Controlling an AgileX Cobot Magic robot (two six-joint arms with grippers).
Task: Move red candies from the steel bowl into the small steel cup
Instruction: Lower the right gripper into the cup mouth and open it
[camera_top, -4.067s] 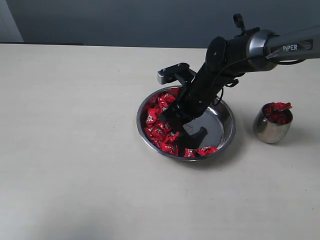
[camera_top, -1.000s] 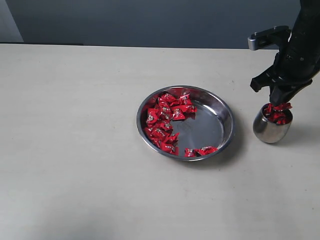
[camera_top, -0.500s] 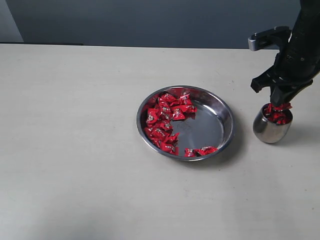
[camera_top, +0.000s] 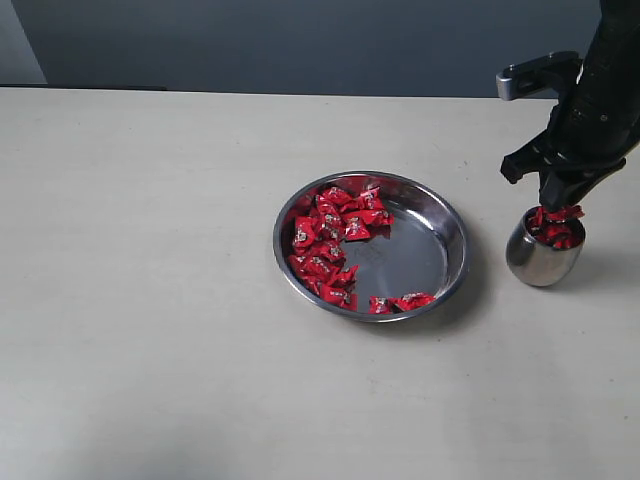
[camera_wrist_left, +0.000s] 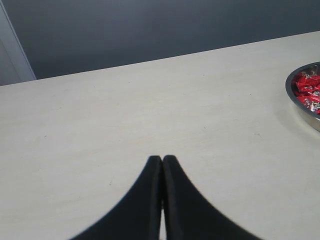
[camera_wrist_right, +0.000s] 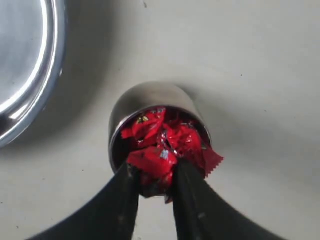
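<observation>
Now: right pincer (camera_wrist_right: 156, 172) hangs over the small rounded steel cup (camera_top: 540, 262), 3 o'clock of the wide shallow steel bowl (camera_top: 420, 250), jaws pinching one shiny red wrapped candy (camera_wrist_right: 150, 160) above the heaped mouth, likely lined up to drop. Other red candies (camera_top: 325, 240) crowd the bowl's 9 o'clock side. Left pincer (camera_wrist_left: 162, 161) closed, empty, idle.

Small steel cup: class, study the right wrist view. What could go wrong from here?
1. The small steel cup is heaped above its rim, so the red candy between the right gripper's fingers may roll off when released.
2. One wrapper already overhangs the rim and could slip onto the table.
</observation>
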